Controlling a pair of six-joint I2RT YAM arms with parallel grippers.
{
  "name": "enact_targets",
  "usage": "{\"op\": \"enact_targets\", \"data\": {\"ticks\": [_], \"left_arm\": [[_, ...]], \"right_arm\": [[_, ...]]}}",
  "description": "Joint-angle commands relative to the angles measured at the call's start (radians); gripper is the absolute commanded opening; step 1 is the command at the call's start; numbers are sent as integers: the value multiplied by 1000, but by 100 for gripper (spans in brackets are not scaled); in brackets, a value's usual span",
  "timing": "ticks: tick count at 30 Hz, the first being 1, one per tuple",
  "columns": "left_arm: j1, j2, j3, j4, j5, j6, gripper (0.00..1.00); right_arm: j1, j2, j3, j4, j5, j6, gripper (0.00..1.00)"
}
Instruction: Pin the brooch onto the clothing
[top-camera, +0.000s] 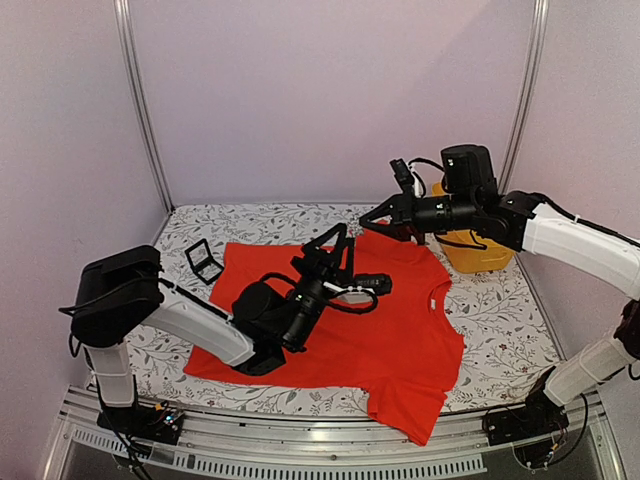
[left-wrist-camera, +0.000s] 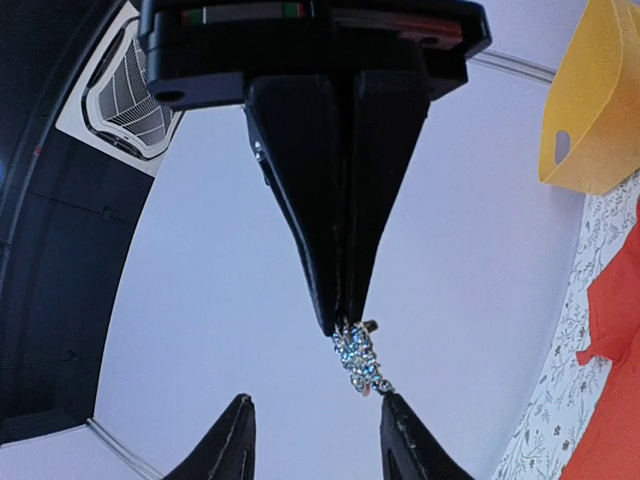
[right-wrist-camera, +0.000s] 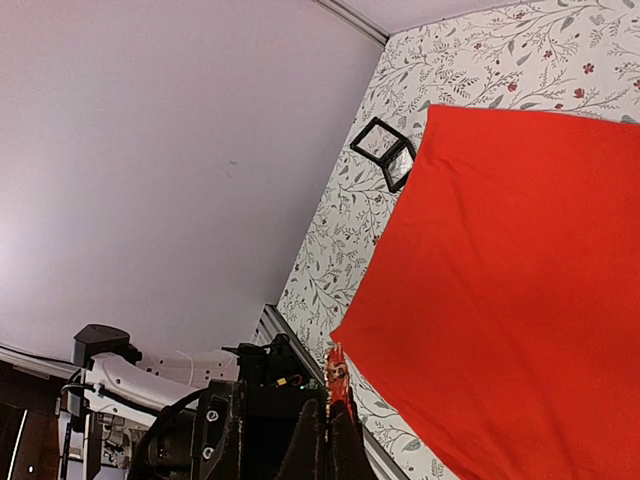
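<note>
The brooch (left-wrist-camera: 356, 358), a tiny glittery silver cluster, is pinched at the tip of my right gripper (left-wrist-camera: 342, 318), which is shut and reaches in from above in the left wrist view. My left gripper (left-wrist-camera: 318, 432) is open. Its fingertips (left-wrist-camera: 236, 430) sit just below the brooch, and the brooch's lower end is close to the right-hand fingertip. In the right wrist view the brooch (right-wrist-camera: 337, 368) sticks out of the shut right gripper (right-wrist-camera: 327, 420). The red-orange T-shirt (top-camera: 400, 330) lies flat on the table beneath both grippers, which meet above its far edge (top-camera: 358, 222).
A small black square display box (top-camera: 203, 262) stands open at the shirt's far left corner. A yellow basket (top-camera: 475, 250) sits at the back right behind the right arm. The floral tablecloth (top-camera: 500, 310) shows around the shirt. White walls enclose the back and sides.
</note>
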Motion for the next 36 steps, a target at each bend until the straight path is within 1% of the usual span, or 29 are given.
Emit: {"op": "enact_targets", "data": {"ticks": [1, 6, 10, 14, 18, 24, 26, 30, 31, 34, 36], "left_arm": [[21, 20, 20, 286, 5, 22, 40], [18, 46, 14, 286, 24, 47, 41], [18, 58, 39, 286, 31, 57, 41], [28, 73, 108, 288, 2, 61, 39], [32, 65, 103, 288, -17, 48, 36], [35, 63, 93, 287, -22, 52, 19], [35, 61, 94, 287, -18, 54, 16], [34, 65, 95, 286, -8, 59, 14], [34, 68, 96, 286, -7, 62, 12], [34, 73, 98, 286, -11, 64, 0], [34, 70, 97, 286, -13, 66, 0]], "right_arm": [[6, -42, 27, -8, 22, -5, 0], [7, -46, 36, 5, 27, -1, 0], [10, -41, 38, 6, 23, 2, 0], [9, -31, 40, 9, 15, 6, 0], [10, -36, 37, 1, 27, 3, 0], [10, -33, 37, 1, 23, 1, 0], [10, -31, 38, 4, 22, 0, 0], [10, -29, 36, 4, 18, 3, 0], [10, -27, 34, 4, 16, 4, 0], [10, -23, 32, 4, 15, 4, 0], [10, -23, 31, 4, 14, 3, 0]]}}
